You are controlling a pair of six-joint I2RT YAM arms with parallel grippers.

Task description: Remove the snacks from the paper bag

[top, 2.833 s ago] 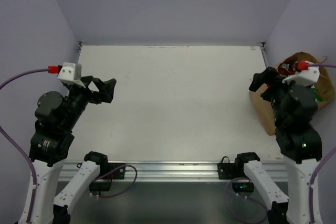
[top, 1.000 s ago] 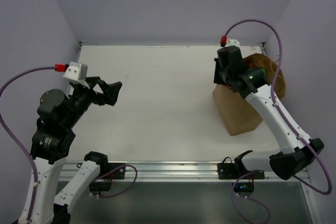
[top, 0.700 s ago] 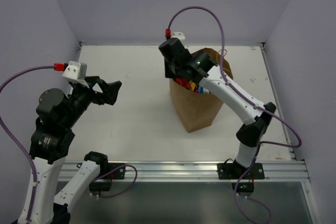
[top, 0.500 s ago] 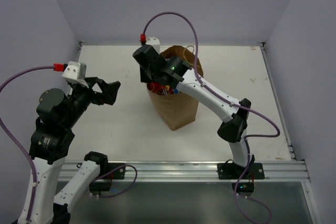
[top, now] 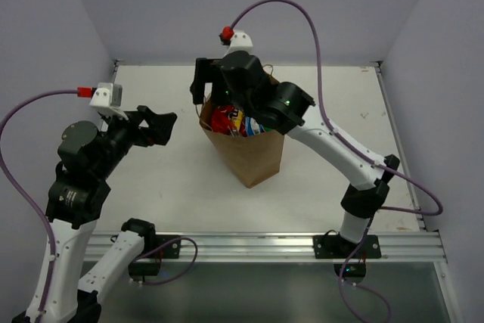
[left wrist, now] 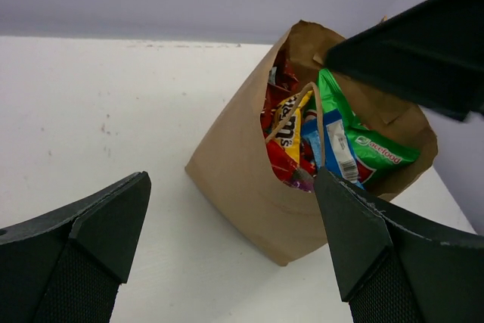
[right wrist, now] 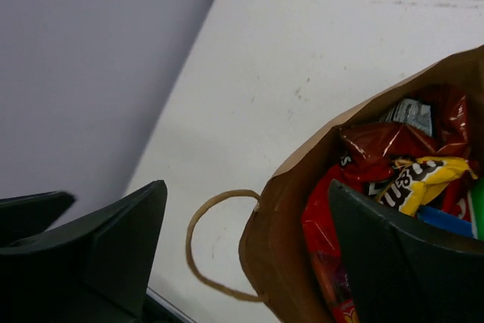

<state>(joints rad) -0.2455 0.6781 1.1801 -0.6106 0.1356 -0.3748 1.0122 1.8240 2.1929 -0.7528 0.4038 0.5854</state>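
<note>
Paper bag [top: 253, 160] now central (snacks [top: 227, 120] inside), right tool [right wrist: 248, 191] agape over its rim.

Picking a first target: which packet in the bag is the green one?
The green packet with a white label, at the right side of the paper bag in the left wrist view, beside a blue packet; the rest are red or yellow.

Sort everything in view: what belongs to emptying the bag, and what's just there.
Job: paper bag, snacks inside it, left gripper and right gripper, both open.
Just there: table, purple cables.
</note>
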